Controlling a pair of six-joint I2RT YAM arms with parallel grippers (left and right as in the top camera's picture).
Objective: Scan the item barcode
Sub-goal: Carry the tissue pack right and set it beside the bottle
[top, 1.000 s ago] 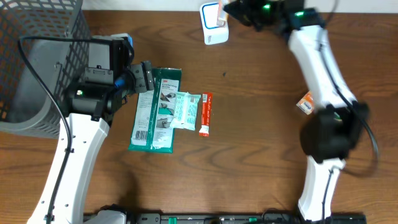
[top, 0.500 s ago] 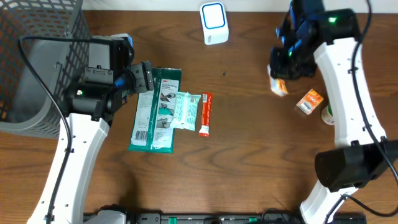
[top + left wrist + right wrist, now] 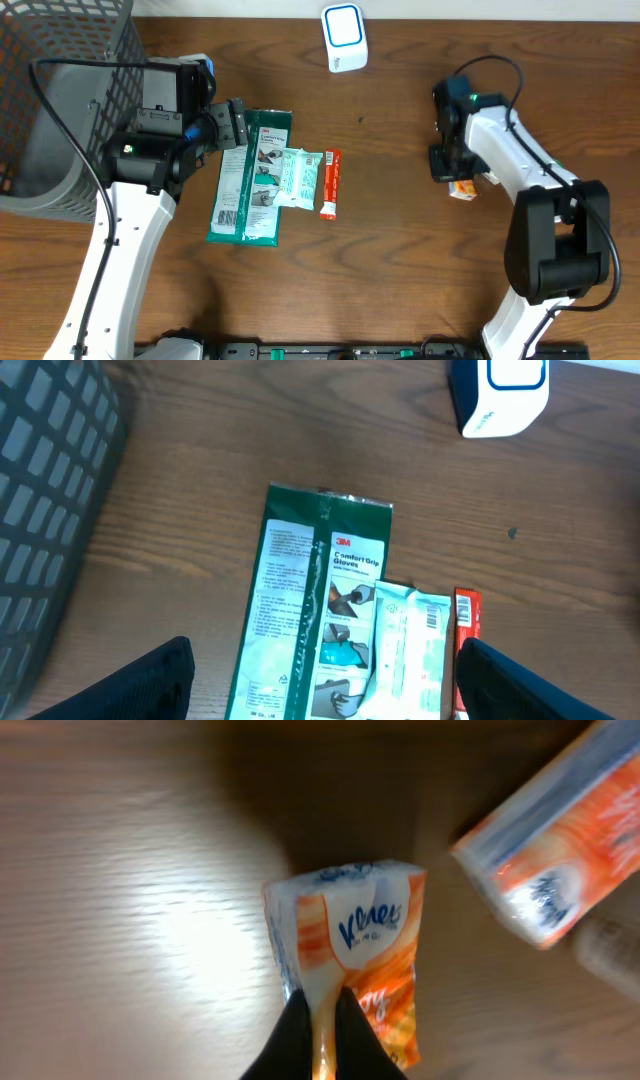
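Since a second ago the right gripper (image 3: 450,172) has swung away from the scanner (image 3: 343,38) and come down on the right side of the table (image 3: 400,250), bringing the tissue pack (image 3: 350,935) with it. Its jaws are pinched tight on one end seam of the pack. The pack sits low, on the wood or just over it, I can't tell which, near a second pack (image 3: 558,870). My guess is it's being laid down with its like after scanning. The left gripper (image 3: 328,660) hovers wide open and empty above the glove pack (image 3: 315,610), probably waiting its turn. Bare wood separates the two piles, and the basket (image 3: 60,90) crowds only the left arm.
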